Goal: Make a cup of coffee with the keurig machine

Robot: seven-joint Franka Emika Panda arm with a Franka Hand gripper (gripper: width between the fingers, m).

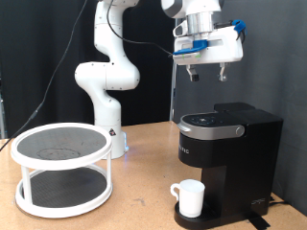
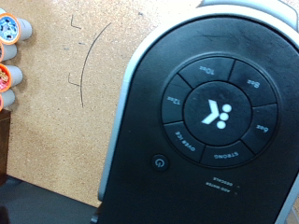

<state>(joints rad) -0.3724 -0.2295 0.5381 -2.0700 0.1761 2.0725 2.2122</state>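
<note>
The tool point(image 1: 206, 73) is hovering open and empty at upper right, above the closed black boxy keurig machine point(image 1: 226, 153); the small white ceramic cup point(image 1: 189, 198) is sitting on its base.

White cup point(image 1: 189, 198) under closed keurig machine point(image 1: 225, 153)

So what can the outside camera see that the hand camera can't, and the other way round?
Only the exterior view shows the gripper hanging in the air above the keurig machine, the cup standing on the machine's base, and a white two-level round rack on the table at the exterior view's left.

Only the wrist view shows the ring of buttons on the lid close up, plus about four small orange-topped pods at the picture's edge.

Both show the black machine's lid.
</note>
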